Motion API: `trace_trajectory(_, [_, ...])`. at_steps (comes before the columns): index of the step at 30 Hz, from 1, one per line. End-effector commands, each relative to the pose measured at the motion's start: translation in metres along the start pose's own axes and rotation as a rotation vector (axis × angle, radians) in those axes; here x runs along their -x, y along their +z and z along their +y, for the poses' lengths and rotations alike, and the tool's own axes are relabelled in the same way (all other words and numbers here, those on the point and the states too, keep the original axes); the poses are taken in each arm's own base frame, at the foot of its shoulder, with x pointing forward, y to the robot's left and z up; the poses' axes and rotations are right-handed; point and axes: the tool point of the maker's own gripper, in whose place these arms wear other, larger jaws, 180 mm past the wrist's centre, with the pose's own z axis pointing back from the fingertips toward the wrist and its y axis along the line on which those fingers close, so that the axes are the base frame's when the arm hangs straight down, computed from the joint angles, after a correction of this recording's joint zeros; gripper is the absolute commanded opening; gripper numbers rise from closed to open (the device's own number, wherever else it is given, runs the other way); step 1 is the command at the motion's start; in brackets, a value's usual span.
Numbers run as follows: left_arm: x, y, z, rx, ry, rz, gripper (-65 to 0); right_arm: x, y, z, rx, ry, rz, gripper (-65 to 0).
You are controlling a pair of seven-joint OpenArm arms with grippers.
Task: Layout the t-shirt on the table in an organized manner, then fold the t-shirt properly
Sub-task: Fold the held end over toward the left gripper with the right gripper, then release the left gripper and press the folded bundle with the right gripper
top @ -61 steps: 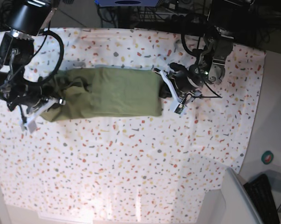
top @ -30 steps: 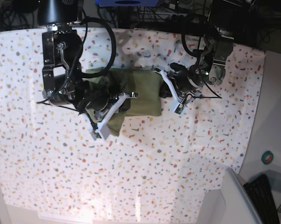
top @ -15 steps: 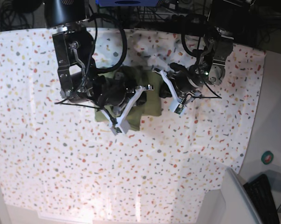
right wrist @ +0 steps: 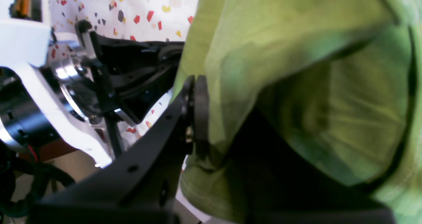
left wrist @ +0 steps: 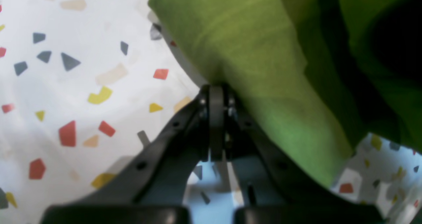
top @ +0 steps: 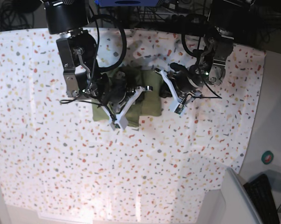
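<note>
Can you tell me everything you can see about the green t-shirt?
The t-shirt is plain olive-green, soft-looking cloth with no print showing. It is partly folded into a creased, roughly rectangular shape lying on the speckled table, near its far middle. The right gripper is shut on one folded edge and the arm partly covers the shirt from above. The left gripper is shut on the opposite edge. No collar or tag shows.

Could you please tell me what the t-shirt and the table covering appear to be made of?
The t-shirt: soft matte knit, probably cotton; it drapes, creases and bunches loosely where pinched. The table covering: it looks like a thin white printed cloth, since slight wrinkles show near the shirt; the coloured flecks seem printed, though a flexible plastic sheet cannot be ruled out.
</note>
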Motion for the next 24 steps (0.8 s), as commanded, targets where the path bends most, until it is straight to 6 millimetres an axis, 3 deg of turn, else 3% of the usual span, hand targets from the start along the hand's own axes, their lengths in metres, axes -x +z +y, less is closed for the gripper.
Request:
trace_trajectory(1, [-0.011, 0.004, 0.004, -0.006, -0.018, -0.029, -65.0, -0.017, 0.002, 0.01, -0.03, 0.01, -0.048, -65.0])
trace_trajectory(8, [-0.017, 0.013, 0.011, -0.02, -0.049, -0.042, -65.0, -0.018, 0.003, 0.009, -0.028, 0.006, -0.051, -65.0])
trace_trajectory(13, [0.0, 0.043, 0.034, -0.064, -0.123, -0.005, -65.0, -0.018, 0.003, 0.009, -0.028, 0.006, -0.051, -65.0])
trace_trajectory(18, [0.029, 0.085, 0.075, -0.146, -0.173, 0.07, -65.0, -0.018, 0.003, 0.009, -0.028, 0.006, -0.051, -39.2])
trace_trajectory(21, [0.037, 0.115, 0.1, -0.231, -0.124, 0.052, -65.0, -0.023, 0.003, 0.01, -0.029, 0.014, -0.058, -32.7])
trace_trajectory(24, [0.044, 0.144, 0.112, -0.237, -0.112, 0.037, -65.0, -0.023, 0.002, 0.01, -0.029, 0.015, -0.056, -31.7])
